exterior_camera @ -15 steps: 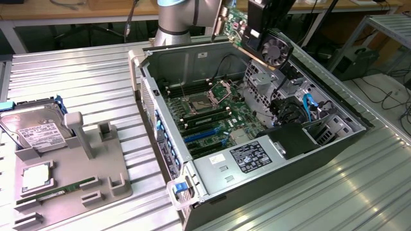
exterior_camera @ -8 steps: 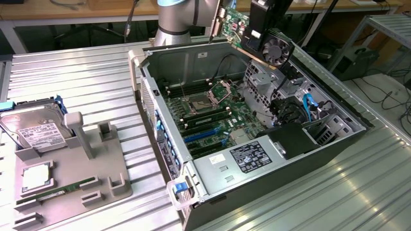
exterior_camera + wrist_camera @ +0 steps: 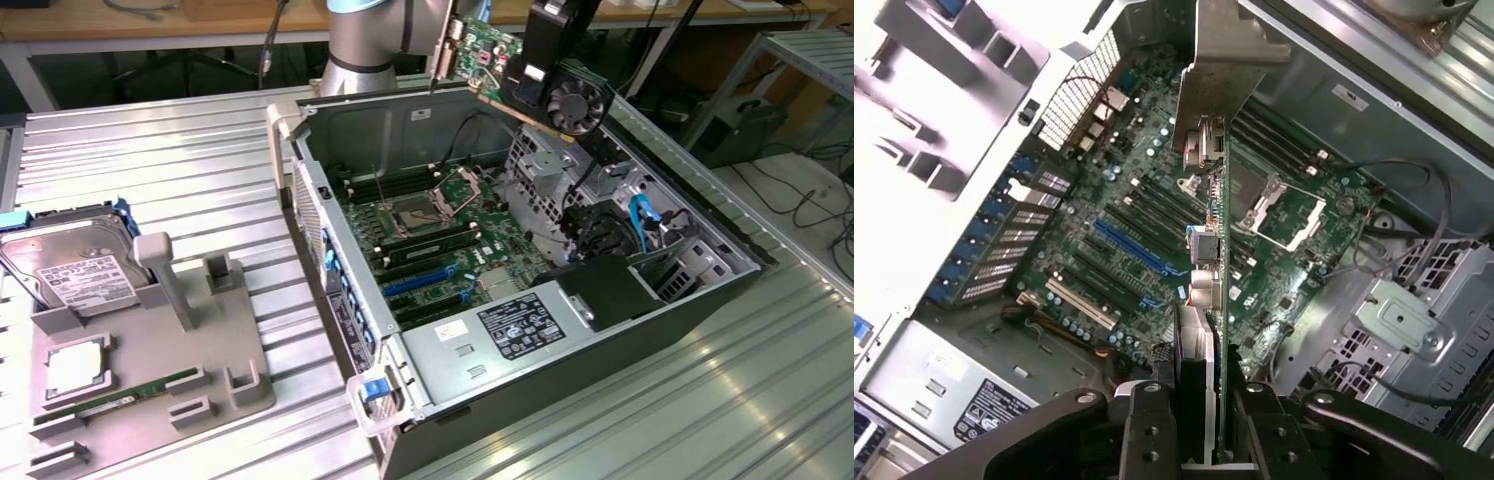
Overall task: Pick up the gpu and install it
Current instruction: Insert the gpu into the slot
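Observation:
The gpu (image 3: pixel 514 65), a green card with a black round fan and a silver end bracket, hangs in the air above the far corner of the open computer case (image 3: pixel 694 300). My gripper (image 3: pixel 547 60) is shut on it, the black fingers (image 3: pixel 550 45) clamping the card near the fan. In the wrist view the gpu (image 3: pixel 1209 200) is seen edge-on between the fingers (image 3: pixel 1149 430), its silver bracket pointing away, with the motherboard (image 3: pixel 1144 240) and its blue and black expansion slots (image 3: pixel 1129 250) below.
On the exterior view's left a grey fixture (image 3: pixel 160 350) holds a silver hard drive (image 3: pixel 74 265), a CPU (image 3: pixel 80 368) and a RAM stick (image 3: pixel 120 395). The case holds a power supply (image 3: pixel 514 330), drive cage (image 3: pixel 561 170) and cables (image 3: pixel 641 225).

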### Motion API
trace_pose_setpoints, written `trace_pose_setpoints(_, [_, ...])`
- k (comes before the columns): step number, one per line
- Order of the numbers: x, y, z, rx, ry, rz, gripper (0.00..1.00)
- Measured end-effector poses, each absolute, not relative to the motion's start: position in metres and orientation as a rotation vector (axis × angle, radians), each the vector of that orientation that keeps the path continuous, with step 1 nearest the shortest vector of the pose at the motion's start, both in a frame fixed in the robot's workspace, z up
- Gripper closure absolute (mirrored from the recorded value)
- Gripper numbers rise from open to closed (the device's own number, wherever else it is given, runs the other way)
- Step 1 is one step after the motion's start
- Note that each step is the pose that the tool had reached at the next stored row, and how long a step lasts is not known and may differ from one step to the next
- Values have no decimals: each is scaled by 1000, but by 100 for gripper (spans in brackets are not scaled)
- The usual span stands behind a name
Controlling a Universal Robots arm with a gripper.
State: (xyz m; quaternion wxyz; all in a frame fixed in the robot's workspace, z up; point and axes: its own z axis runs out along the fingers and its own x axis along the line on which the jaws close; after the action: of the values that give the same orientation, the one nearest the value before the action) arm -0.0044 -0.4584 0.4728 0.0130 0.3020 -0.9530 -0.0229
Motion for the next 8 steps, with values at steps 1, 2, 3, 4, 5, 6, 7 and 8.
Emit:
trace_pose_setpoints(1, [-4, -458, 473, 957, -2964, -71, 73])
trace_pose_setpoints(2, [-4, -458, 473, 982, -2955, -71, 73])
trace_pose_setpoints(3, [-4, -458, 473, 1007, -2946, -70, 73])
trace_pose_setpoints(4, [-4, -458, 473, 1044, -2933, -70, 73])
trace_pose_setpoints(5, [-4, -458, 473, 1058, -2928, -69, 73])
trace_pose_setpoints(6, [-4, -458, 473, 1075, -2921, -69, 73])
trace_pose_setpoints(7, [-4, -458, 473, 1090, -2915, -69, 73])
trace_pose_setpoints(8, [-4, -458, 473, 1103, -2910, -69, 73])
